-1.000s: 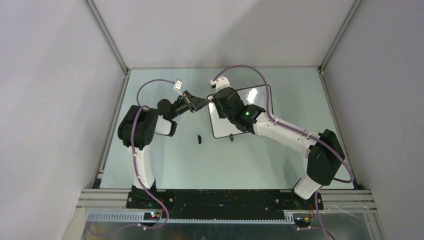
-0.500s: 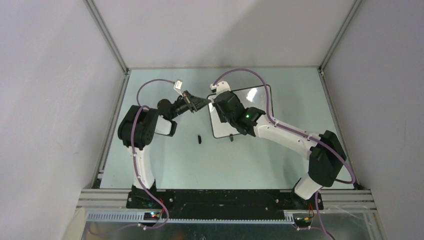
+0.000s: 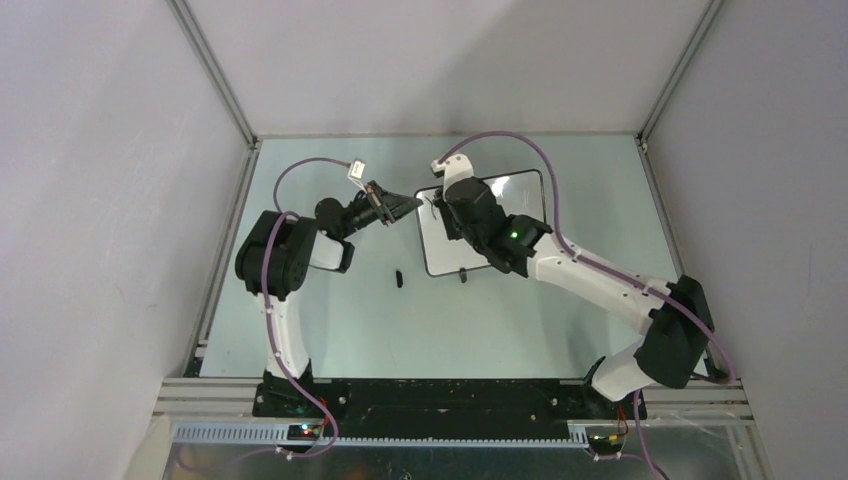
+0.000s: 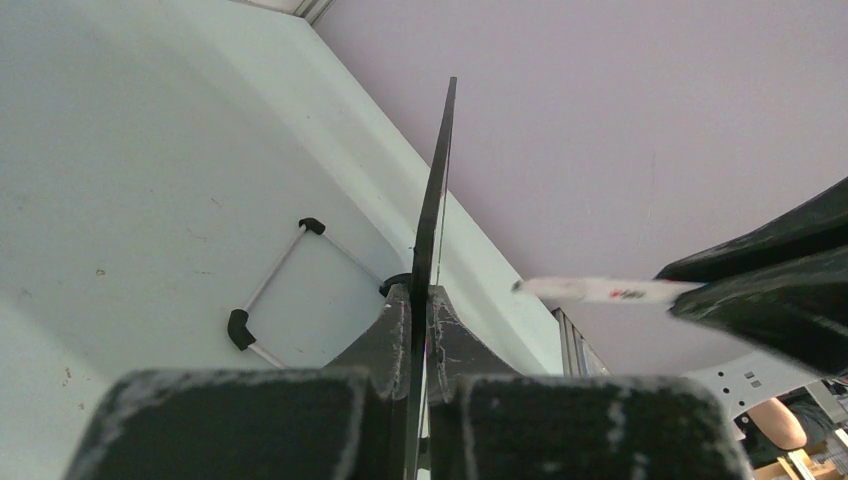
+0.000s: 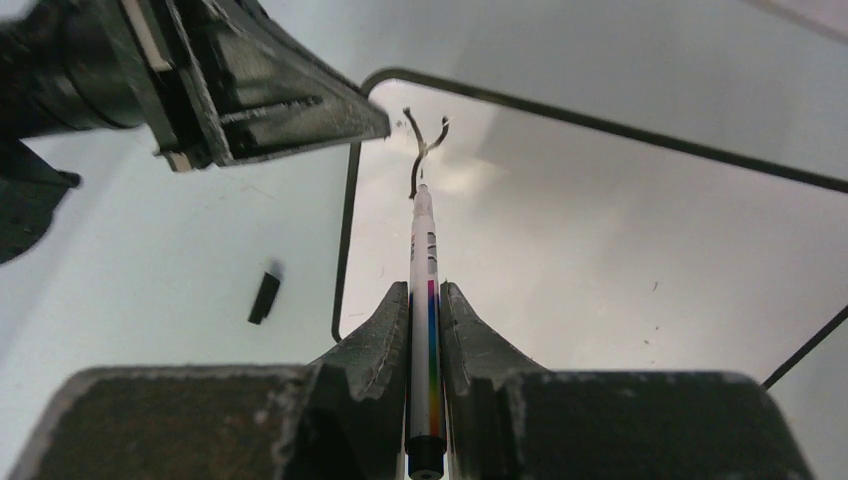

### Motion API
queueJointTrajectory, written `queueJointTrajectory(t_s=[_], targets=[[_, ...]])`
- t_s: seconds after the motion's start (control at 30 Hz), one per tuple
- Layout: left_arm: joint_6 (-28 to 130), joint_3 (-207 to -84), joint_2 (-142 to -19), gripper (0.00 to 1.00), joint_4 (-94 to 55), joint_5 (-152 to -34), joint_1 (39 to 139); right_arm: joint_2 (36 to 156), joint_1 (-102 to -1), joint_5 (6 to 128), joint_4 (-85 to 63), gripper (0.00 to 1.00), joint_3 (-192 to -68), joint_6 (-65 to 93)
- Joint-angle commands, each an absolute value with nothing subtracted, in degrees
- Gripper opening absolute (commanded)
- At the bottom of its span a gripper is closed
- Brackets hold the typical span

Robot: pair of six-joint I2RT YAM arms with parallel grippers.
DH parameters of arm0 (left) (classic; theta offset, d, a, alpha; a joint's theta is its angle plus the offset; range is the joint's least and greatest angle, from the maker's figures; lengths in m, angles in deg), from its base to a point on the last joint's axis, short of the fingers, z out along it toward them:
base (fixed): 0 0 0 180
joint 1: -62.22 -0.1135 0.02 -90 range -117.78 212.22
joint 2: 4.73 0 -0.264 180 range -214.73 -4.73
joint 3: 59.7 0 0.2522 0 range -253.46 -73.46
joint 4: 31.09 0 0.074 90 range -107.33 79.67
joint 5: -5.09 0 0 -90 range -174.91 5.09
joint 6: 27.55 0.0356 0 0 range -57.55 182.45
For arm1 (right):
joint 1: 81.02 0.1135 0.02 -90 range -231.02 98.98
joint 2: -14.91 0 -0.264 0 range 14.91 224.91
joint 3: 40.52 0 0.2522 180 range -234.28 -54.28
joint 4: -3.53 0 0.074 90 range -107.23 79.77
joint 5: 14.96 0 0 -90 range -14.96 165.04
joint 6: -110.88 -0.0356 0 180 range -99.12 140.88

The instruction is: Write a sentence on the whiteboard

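Note:
The whiteboard [image 3: 437, 250] lies tilted on the table, and my left gripper [image 3: 410, 203] is shut on its left edge. In the left wrist view the board [image 4: 438, 180] shows edge-on between the shut fingers of that gripper [image 4: 420, 295]. My right gripper [image 5: 425, 292] is shut on a white marker [image 5: 422, 230] with a rainbow stripe. The marker's tip is lifted off the whiteboard [image 5: 600, 260] near its top left corner. Of the sentence, one black Y-shaped mark [image 5: 420, 145] shows at the tip. In the top view the writing shows just left of the right gripper [image 3: 450, 200].
A small black marker cap [image 3: 397, 277] lies on the table left of the board, also seen from the right wrist [image 5: 264, 297]. The board's wire foot [image 4: 270, 290] with black ends rests on the table. Grey walls and metal rails [image 3: 220, 80] enclose the table.
The right arm's elbow has swung out to the right and its wrist has shifted slightly right over the board, marker still held. The left arm has held still on the board's edge.

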State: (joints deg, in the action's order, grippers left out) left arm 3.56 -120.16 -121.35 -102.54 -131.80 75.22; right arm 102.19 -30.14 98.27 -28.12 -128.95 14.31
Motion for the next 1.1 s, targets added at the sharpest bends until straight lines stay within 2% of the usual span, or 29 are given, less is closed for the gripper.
queueJointTrajectory(t_s=[0.0,0.17,0.63,1.07], targets=[[3.95,-119.91,-118.55,0.0,-104.96,-132.13,75.88,97.54,-30.42,98.96,-23.62,0.0,-128.34,16.63],[3.93,-119.59,-118.34,0.0,-104.96,-131.89,75.92,96.11,-31.69,97.52,-16.12,0.0,-123.53,18.22],[3.53,-118.68,-117.16,0.0,-104.91,-131.64,76.17,85.86,-30.24,96.34,9.61,0.0,-100.11,22.32],[3.1,-118.57,-117.88,0.0,-104.93,-130.24,76.27,90.0,-26.37,101.15,16.51,0.0,-97.26,25.83]])
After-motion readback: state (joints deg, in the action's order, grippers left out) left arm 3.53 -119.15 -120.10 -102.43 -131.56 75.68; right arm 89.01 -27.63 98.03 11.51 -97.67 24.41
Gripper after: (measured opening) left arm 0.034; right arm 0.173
